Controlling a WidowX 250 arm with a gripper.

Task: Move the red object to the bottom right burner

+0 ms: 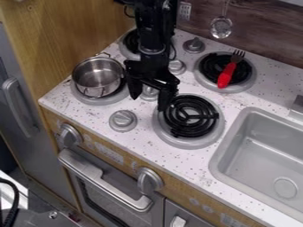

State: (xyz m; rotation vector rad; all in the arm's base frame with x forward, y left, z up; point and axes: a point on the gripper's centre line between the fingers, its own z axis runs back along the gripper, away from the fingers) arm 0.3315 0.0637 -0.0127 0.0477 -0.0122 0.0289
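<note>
The black gripper (148,99) hangs over the middle of the stovetop, its two fingers spread apart with nothing between them, just up and left of the bottom right burner (190,116). That burner has a black coil and carries nothing. A fork with a red handle (227,75), the red object, lies on the top right burner (244,82), its dark tines pointing up toward the wall. The fork is to the right of the gripper and apart from it.
A metal pot (98,77) sits on the bottom left burner. Grey knobs (123,120) stand between the burners. The grey sink (260,162) is at the right, and a metal utensil (221,27) hangs on the back wall.
</note>
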